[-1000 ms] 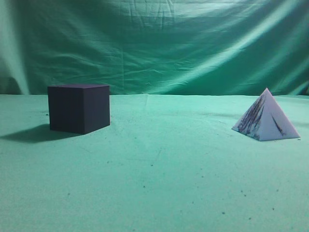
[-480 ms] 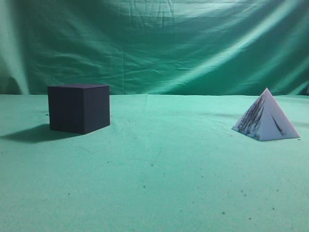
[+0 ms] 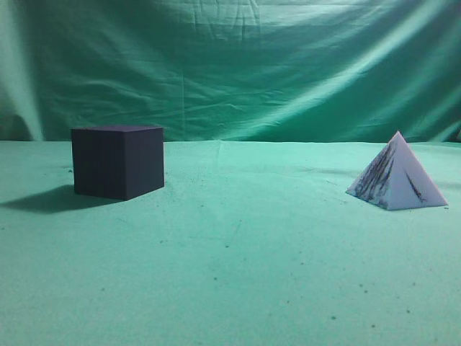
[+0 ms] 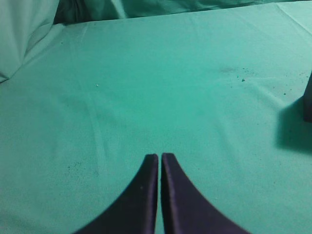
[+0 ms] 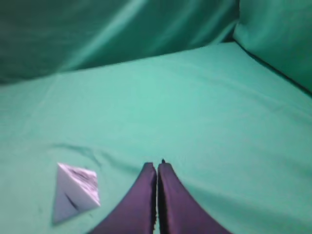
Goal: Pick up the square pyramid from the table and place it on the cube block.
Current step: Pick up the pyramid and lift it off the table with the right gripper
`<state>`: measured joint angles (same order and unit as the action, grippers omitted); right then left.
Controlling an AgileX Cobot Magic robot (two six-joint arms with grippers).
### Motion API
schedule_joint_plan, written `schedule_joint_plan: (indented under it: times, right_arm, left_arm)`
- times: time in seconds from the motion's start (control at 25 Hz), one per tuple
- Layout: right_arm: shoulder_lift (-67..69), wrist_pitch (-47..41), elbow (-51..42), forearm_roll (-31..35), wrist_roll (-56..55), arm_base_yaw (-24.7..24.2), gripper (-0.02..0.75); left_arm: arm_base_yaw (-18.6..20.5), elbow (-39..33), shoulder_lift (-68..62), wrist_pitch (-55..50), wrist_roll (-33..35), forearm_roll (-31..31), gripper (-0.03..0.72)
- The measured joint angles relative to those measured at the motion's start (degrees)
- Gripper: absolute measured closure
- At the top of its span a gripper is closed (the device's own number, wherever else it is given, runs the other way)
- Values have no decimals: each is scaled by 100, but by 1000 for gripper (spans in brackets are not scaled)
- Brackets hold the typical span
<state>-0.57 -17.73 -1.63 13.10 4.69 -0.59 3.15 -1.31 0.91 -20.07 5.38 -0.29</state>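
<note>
The dark navy cube block (image 3: 118, 161) stands on the green cloth table (image 3: 238, 252) at the left of the exterior view; its edge shows at the far right of the left wrist view (image 4: 308, 100). The pale square pyramid (image 3: 396, 174) with dark smudges stands at the right. In the right wrist view the pyramid (image 5: 74, 191) lies to the lower left of my right gripper (image 5: 157, 165), which is shut and empty. My left gripper (image 4: 160, 157) is shut and empty above bare cloth, left of the cube. Neither gripper shows in the exterior view.
A wrinkled green backdrop (image 3: 230, 65) hangs behind the table. Folds of the same cloth rise at the left of the left wrist view (image 4: 22, 34) and at the right of the right wrist view (image 5: 278, 39). Small dark specks dot the cloth.
</note>
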Motion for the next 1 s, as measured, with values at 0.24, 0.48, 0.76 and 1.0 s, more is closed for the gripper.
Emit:
schedule_joint_plan:
  times: [0.24, 0.48, 0.76, 1.0]
  right_arm:
    - [0, 1585, 0, 672, 37, 0, 738]
    - [706, 949, 655, 708, 240, 0, 738]
    - [2803, -702, 2532, 589, 712, 0, 738]
    - [3942, -2176, 3643, 555, 1757, 675, 738]
  left_arm:
    - [0, 0, 0, 0, 0, 0, 688]
    - [0, 0, 0, 0, 0, 0, 688]
    - [0, 0, 0, 0, 0, 0, 688]
    - [0, 0, 0, 0, 0, 0, 688]
